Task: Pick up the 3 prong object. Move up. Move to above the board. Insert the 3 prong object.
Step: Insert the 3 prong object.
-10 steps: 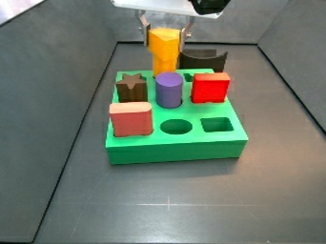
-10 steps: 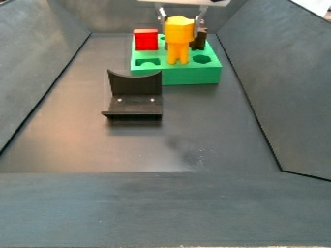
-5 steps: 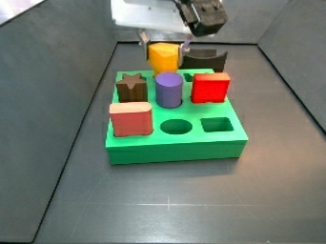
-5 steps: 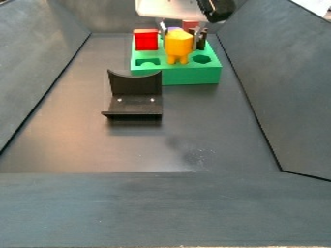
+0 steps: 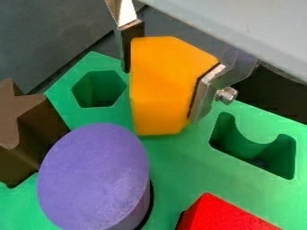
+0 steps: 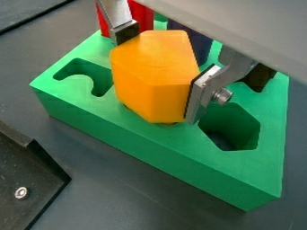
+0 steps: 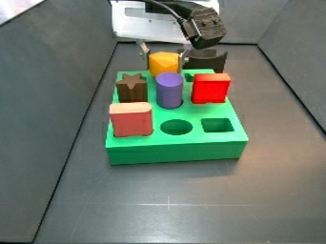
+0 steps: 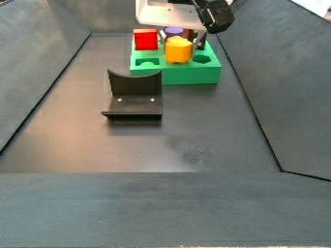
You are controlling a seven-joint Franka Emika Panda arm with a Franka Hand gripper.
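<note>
The 3 prong object is an orange-yellow block standing in the back row of the green board. Its lower part is sunk in the board. My gripper is directly above the board's back edge and shut on the block. In both wrist views the silver fingers press its two sides, with the block filling the gap. It also shows in a side view on the board.
On the board stand a purple cylinder, a red block, a brown star block and a pink block. Open holes lie beside the orange block. The fixture stands mid-floor.
My gripper has come down with the orange block. The block was above the board a second ago and now sits low in the board's back row.
</note>
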